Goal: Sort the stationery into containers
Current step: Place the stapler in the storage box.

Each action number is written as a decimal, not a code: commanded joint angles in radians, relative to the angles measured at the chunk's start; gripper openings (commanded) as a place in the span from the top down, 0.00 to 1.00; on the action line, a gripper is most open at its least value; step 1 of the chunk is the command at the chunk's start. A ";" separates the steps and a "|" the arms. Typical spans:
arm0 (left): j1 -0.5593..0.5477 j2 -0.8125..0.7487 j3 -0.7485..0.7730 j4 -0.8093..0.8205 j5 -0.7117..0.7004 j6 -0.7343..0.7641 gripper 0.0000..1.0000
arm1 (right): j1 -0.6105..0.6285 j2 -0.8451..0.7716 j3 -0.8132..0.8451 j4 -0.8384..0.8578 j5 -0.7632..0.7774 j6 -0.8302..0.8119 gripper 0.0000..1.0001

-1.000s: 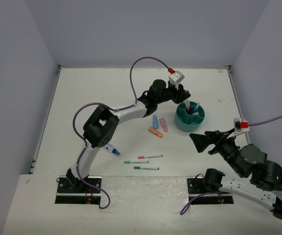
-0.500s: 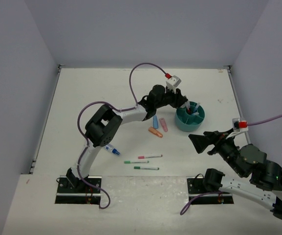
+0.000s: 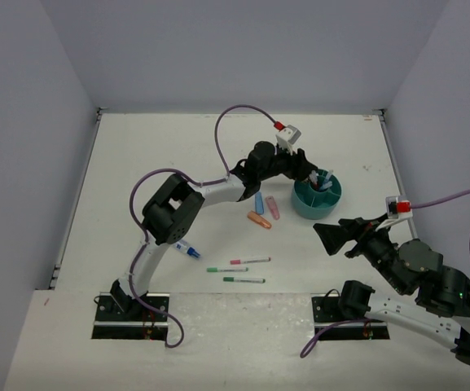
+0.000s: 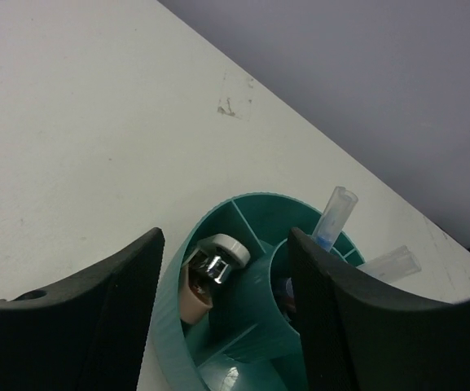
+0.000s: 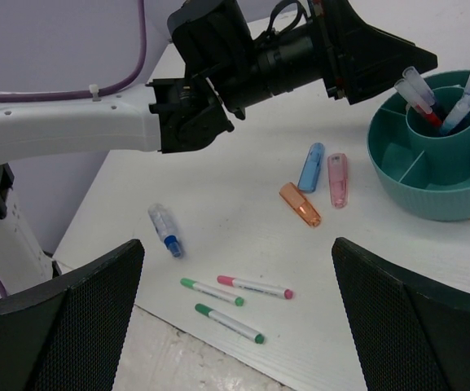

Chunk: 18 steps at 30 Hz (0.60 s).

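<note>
- My left fingers hung over the left rim of the teal cup. The cup stood near the right edge of the counter, about midway between its far and near edges.
- A second before, those fingers had been pinched much narrower. Now they stood well apart, one on each side of an outer compartment, and gripped nothing.
- In my wrist view a small white-topped item with a shiny metal band lay in that compartment, touching neither finger. I judged it just released, so that piece was sorted.
- The centre well held clear-capped pens standing upright.
- My right fingers hovered spread wide and empty, toward the counter's near right corner.
- Left of the cup lay the blue highlighter, pink highlighter and orange highlighter.
- Nearer the near edge lay a pink pen, a green pen, a second green pen and, further left, the clear blue-capped tube.
- With seven pieces unsorted, I judged the task far from done. My next move needed a clean lift off the rim.
</note>
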 commanded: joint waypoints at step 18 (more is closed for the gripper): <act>0.064 -0.442 -0.176 -0.397 -0.467 -0.101 0.00 | -0.013 0.416 -0.050 0.082 -0.067 -0.117 0.06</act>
